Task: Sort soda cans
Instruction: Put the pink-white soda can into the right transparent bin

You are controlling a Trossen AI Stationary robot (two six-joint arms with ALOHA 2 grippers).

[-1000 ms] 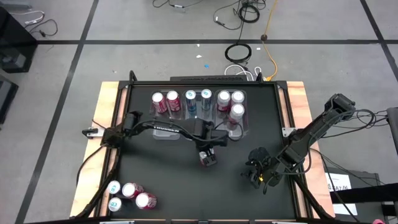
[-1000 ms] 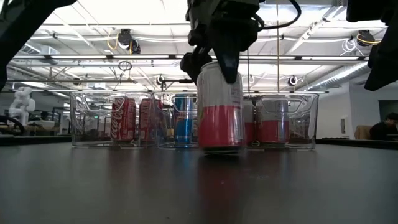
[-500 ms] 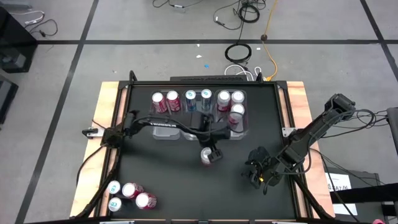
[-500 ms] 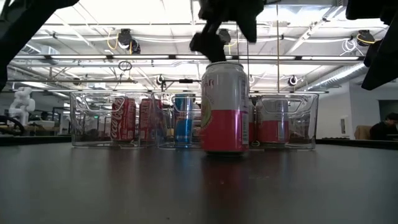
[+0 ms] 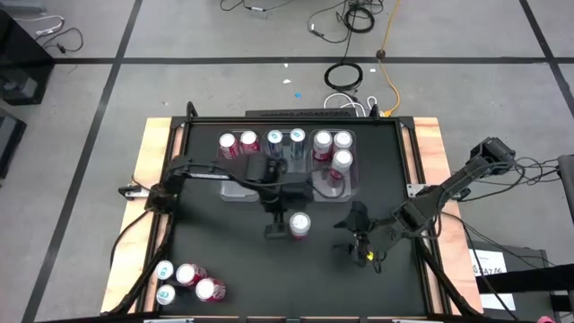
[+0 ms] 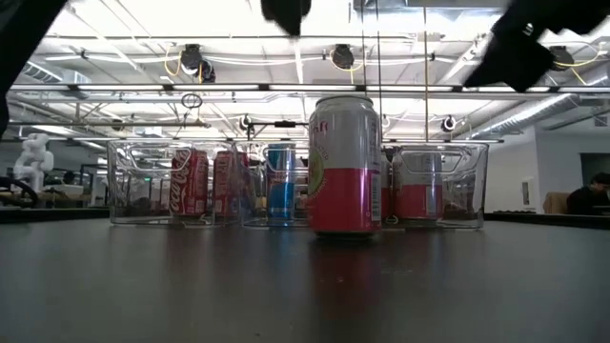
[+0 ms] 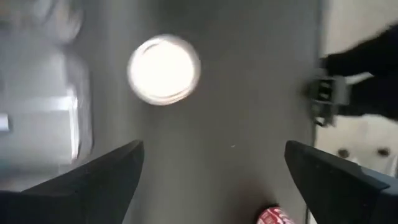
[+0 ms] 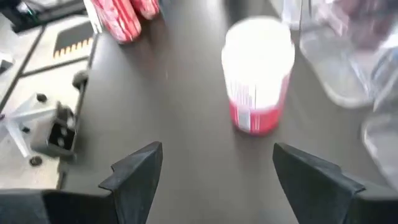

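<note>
The pink can stood alone at frame centre, placed for a handover: the left gripper beside it was spread wide, the right gripper faced it, also parted.

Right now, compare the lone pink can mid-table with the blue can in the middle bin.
The pink can stands free on the open table, while the blue can sits inside a clear bin. The pink can has a pale upper half over a pink-red lower half; the blue can is blue with a silver band. In the low view the pink can is nearer the camera. Both stand upright, untouched.
</note>
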